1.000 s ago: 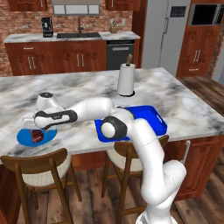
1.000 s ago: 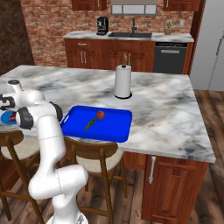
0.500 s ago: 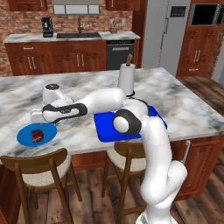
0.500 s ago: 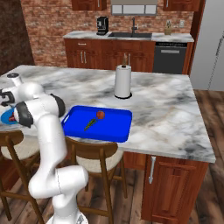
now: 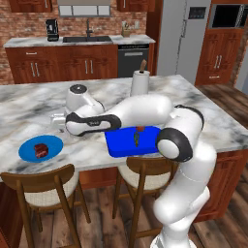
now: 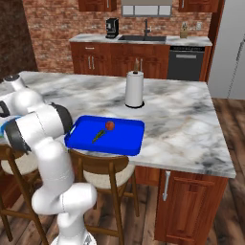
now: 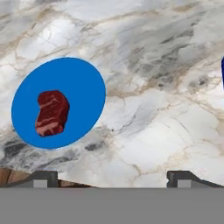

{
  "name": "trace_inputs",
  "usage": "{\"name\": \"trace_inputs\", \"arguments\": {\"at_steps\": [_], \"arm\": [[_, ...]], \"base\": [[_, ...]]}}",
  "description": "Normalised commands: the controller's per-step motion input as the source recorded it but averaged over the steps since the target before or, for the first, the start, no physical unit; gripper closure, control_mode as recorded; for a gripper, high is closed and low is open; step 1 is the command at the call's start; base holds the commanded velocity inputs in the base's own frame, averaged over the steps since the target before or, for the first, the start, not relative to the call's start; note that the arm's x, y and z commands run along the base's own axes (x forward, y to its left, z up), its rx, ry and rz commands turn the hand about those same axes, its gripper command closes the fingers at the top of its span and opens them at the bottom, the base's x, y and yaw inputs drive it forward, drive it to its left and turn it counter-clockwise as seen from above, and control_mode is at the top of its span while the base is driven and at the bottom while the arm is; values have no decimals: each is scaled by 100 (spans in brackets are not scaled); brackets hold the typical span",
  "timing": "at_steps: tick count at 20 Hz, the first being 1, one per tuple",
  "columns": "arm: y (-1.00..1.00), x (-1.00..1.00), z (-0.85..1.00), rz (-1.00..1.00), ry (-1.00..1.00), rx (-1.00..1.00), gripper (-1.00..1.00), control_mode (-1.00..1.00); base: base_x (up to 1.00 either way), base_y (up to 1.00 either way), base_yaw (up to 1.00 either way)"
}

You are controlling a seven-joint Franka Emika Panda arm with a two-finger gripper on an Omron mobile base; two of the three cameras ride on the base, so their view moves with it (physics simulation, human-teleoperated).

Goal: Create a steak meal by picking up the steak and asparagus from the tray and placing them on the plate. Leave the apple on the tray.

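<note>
The gripper (image 7: 111,177) is spread wide over the marble table (image 7: 153,109), holding nothing. The white paper towel roll (image 6: 134,89) stands behind the big blue tray (image 6: 119,139), toward the table's far edge.

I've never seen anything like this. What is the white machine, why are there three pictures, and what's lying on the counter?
It is a white robot arm in a simulated kitchen. Two cameras sit behind it, left and right; the third rides on its hand, whose fingers stand open, holding nothing. On the marble counter, the steak lies on the round plate. The asparagus and the apple lie on the rectangular tray. A paper towel roll stands behind it.
</note>
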Motion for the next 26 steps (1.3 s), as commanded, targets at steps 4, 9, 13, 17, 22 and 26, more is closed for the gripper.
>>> {"name": "trace_inputs", "arguments": {"at_steps": [4,9,13,17,22,26], "arm": [[-94,-29,56,-3,0,0,-100,-100],[-100,-19,26,-7,0,0,-100,-100],[-100,-10,1,-5,0,-1,-100,-100],[-100,-8,-1,-5,0,-5,-100,-100],[-99,0,-11,-7,3,-7,-100,-100],[-86,0,-19,-10,8,-10,-100,-100]], "base": [[0,0,0],[0,0,0],[0,0,0],[0,0,0],[0,0,0],[0,0,0]]}}
